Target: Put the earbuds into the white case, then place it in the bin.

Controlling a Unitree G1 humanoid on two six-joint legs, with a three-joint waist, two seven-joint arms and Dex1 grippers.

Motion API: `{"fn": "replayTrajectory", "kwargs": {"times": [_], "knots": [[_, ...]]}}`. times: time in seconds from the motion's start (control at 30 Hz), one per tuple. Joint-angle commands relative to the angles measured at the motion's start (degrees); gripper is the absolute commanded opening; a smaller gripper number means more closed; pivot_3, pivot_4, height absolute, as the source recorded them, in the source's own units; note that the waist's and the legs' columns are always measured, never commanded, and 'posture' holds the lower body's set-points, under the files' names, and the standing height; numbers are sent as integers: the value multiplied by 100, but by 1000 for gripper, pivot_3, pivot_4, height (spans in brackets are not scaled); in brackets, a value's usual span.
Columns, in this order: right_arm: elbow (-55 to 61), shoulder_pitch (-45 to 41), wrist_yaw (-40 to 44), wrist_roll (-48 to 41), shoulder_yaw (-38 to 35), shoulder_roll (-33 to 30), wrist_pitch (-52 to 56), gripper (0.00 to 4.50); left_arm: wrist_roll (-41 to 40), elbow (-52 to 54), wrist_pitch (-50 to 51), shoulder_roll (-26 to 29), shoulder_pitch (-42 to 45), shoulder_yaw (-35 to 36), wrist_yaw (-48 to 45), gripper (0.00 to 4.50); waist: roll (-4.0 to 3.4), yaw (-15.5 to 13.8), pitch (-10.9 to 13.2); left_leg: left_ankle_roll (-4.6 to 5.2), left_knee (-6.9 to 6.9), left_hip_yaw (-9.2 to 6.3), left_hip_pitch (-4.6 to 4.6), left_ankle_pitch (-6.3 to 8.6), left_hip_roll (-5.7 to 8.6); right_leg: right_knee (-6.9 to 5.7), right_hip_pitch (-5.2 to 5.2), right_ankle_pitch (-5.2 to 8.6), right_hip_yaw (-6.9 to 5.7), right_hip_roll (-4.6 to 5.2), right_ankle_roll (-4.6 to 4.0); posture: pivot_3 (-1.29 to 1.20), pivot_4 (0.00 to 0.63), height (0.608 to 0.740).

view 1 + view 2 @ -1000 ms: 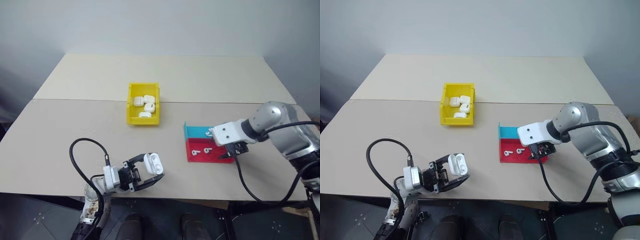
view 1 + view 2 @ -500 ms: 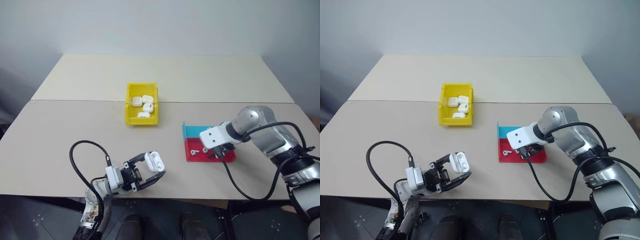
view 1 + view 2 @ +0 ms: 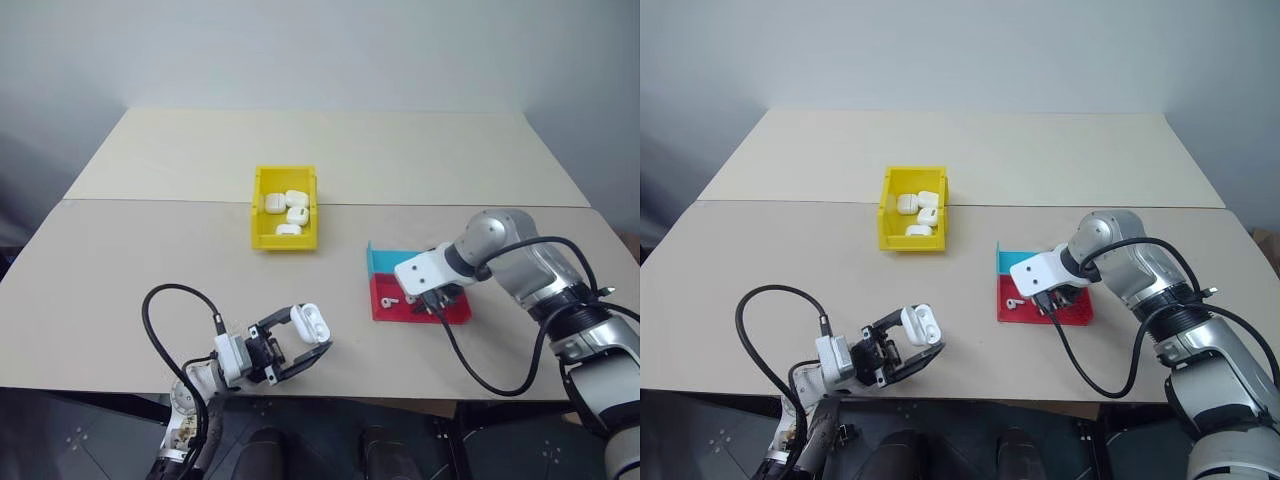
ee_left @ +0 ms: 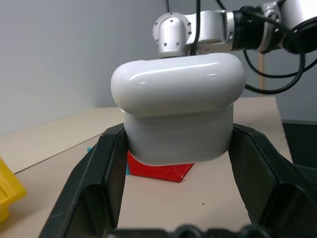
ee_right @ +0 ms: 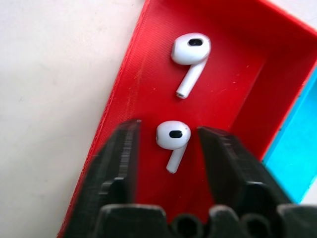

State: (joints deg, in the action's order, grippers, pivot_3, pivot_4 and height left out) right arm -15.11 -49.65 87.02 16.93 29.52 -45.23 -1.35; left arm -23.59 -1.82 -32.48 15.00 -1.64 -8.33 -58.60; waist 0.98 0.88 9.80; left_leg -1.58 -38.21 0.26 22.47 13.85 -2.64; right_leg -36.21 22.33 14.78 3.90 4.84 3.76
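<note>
Meanwhile, glossy stemmed earbuds lie in the ridged red tray.

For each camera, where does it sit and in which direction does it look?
Head stereo views: from above, forward and down on the beige table, yellow plastic bin, both arms.
Left wrist view: along the left gripper, shut on the glossy white case; right arm behind.
Right wrist view: down between the right gripper fingers, on two white earbuds in the red and blue tray.
Shared: the tray.
</note>
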Motion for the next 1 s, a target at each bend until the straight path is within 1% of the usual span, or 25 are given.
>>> {"fn": "replayTrajectory", "kwargs": {"times": [0.03,0.4,0.5,0.57,0.6,0.87,1.0], "knots": [[13,-164,94,-7,-60,3,-165,1826,54,276,35,-1,22,4,172,2777,0,2,0,0,0,0,0,0,0,0,1,0,0,0,0,0,150,740],[-160,-221,52,85,-67,87,-282,1826,96,273,49,50,36,-15,269,2777,0,1,0,1,0,0,0,0,0,0,0,0,0,0,0,0,150,740],[-156,-223,56,77,-75,106,-267,1286,100,265,49,64,36,-16,273,2777,0,2,0,1,0,0,0,0,0,0,0,0,0,0,0,0,150,740],[-142,-214,52,75,-80,103,-275,686,96,266,51,71,37,-20,271,2777,0,1,0,1,0,0,0,0,0,0,0,0,0,0,0,0,150,740],[-128,-204,55,69,-86,98,-271,637,90,264,54,74,39,-22,267,2777,0,1,0,1,0,0,0,0,0,0,0,0,0,0,-1,0,150,740],[-3,-110,8,66,-143,21,-207,637,84,203,41,80,63,-46,227,2777,0,1,0,1,0,0,0,0,0,0,0,0,0,0,0,0,150,740],[291,-15,13,-64,-314,-95,-3,637,-22,129,32,55,160,-54,120,2777,0,-2,0,1,0,0,1,0,0,0,0,0,0,0,0,0,150,740]]}}
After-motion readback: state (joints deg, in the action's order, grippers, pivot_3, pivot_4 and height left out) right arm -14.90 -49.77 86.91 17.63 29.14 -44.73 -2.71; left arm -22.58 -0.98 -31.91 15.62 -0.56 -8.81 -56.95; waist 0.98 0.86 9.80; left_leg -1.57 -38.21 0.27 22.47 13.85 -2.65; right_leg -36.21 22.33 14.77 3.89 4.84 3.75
